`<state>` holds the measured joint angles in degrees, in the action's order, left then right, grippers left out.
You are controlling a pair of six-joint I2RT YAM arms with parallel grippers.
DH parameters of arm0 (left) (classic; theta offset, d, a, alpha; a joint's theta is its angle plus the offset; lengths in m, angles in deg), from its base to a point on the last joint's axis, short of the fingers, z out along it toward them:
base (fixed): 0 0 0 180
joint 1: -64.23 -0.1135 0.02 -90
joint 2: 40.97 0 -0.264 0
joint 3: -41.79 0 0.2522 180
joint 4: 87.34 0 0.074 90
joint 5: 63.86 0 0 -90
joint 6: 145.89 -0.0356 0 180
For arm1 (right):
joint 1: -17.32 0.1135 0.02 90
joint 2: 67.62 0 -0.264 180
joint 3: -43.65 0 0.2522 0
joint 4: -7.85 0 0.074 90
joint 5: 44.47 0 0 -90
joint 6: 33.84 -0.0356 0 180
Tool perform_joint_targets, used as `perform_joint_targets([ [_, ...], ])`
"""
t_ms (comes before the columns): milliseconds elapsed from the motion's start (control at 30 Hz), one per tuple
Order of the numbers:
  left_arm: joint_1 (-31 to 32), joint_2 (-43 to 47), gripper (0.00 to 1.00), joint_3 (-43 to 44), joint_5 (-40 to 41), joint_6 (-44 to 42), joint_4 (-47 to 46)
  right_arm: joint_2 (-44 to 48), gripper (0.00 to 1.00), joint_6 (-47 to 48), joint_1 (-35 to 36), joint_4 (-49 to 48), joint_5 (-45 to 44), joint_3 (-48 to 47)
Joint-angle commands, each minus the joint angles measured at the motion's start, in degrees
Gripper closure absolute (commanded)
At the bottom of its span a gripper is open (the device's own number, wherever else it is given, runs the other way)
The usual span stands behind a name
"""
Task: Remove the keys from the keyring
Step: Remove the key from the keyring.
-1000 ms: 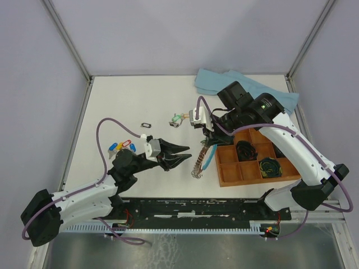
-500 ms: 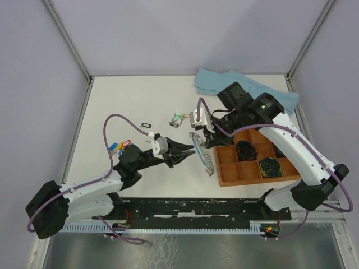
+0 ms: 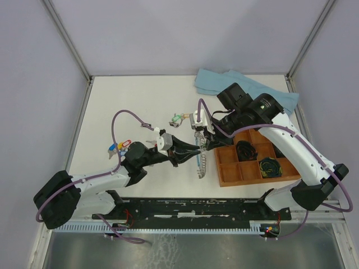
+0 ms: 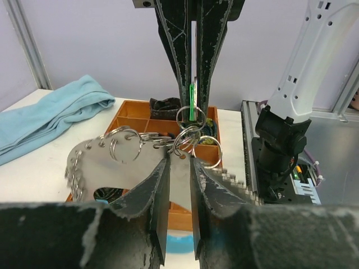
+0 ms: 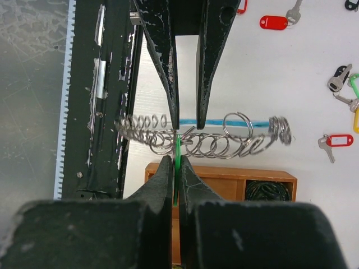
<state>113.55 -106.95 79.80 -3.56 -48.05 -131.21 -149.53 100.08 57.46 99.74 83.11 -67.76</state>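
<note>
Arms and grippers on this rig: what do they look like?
The left arm and right arm have white links, black joints and a looping purple cable each. The left gripper and right gripper have black, tapered, scuffed fingers. A green light glows on the right arm.

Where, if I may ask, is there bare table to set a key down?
Free: the far-left table, behind the loose keys, left of the cloth. Crowded: centre, where left gripper and right gripper meet the keyring; also the tray.

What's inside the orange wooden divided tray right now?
The orange tray holds one black coiled cable bundle in a middle compartment and a second bundle near its right front. The right arm covers the far compartments.
</note>
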Motion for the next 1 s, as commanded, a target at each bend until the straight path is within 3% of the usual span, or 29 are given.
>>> perform_joint_targets([
  [0,0.2,0.3,0.72,2.3,0.1,2.7,-5.2,1.5,0.99,1.2,0.1,-1.0,3.1,-0.4],
  [967,0.3,-1.3,0.72,3.4,-7.4,3.9,-7.0,1.1,0.99,1.8,0.1,-0.1,4.5,-0.6],
])
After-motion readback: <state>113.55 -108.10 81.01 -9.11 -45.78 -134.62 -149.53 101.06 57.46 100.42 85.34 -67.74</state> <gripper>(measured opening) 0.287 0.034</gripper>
